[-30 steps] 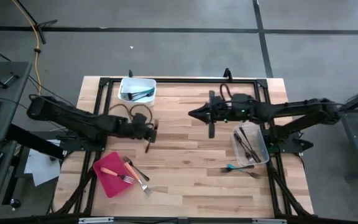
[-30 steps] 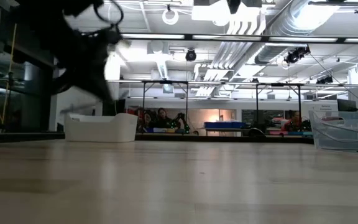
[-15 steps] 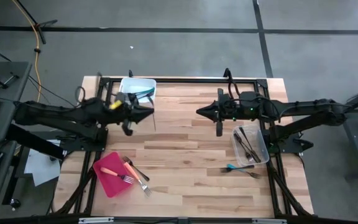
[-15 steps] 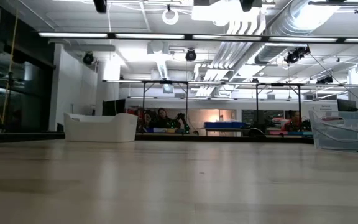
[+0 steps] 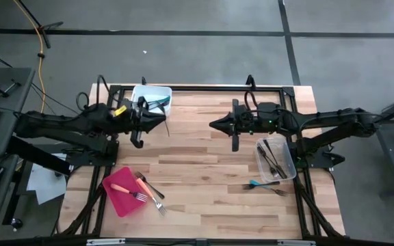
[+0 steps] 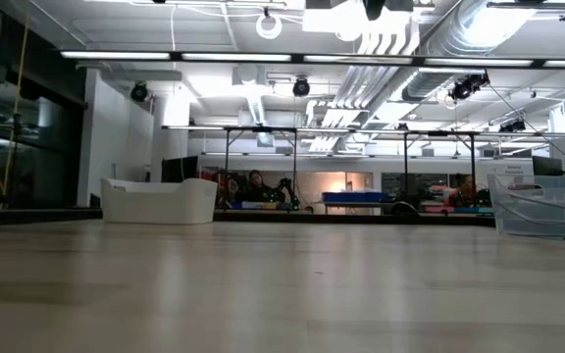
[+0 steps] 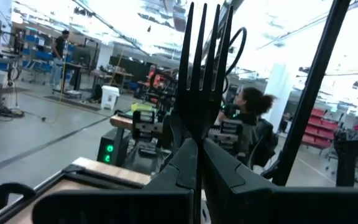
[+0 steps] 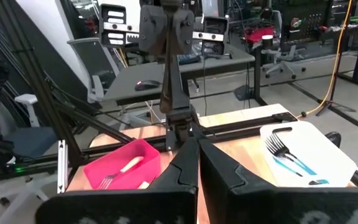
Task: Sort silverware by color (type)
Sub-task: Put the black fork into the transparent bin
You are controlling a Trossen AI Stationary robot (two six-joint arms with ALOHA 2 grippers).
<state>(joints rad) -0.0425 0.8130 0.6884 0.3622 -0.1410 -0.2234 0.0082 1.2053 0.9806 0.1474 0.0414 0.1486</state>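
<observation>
left gripper (image 5: 157,121): clamped on a dark fork (image 7: 202,74), tines sticking out past the fingers; it hangs just beside the white tub (image 5: 157,91) at the far-left of the table (image 5: 204,157).
right gripper (image 5: 215,125): fingers closed, nothing between them; parked over mid-table, well clear of the left arm.
white tub: already has a few utensils in it; the right wrist view shows a teal-handled one and a grey fork there.
clear tub (image 5: 276,158): right side, dark/grey pieces inside.
red tray (image 5: 118,195): near-left, orange-handled fork on it, two more forks (image 5: 150,193) lying half off its edge onto the wood.
loose pair (image 5: 265,186): teal utensil plus a dark one on the table just in front of the clear tub.
step: looks like the handover of one dark fork, left arm to right, a few pieces not yet sorted.
mismatch?: dark pieces seem to sit in the clear tub, so white tub may be the wrong bin for this fork; can't be sure which tub holds which kind.
next: bring the fork toward mid-table, open the right gripper and close it on the fork, then release with the left.
risk: long fork can catch the tub wall and land outside.
</observation>
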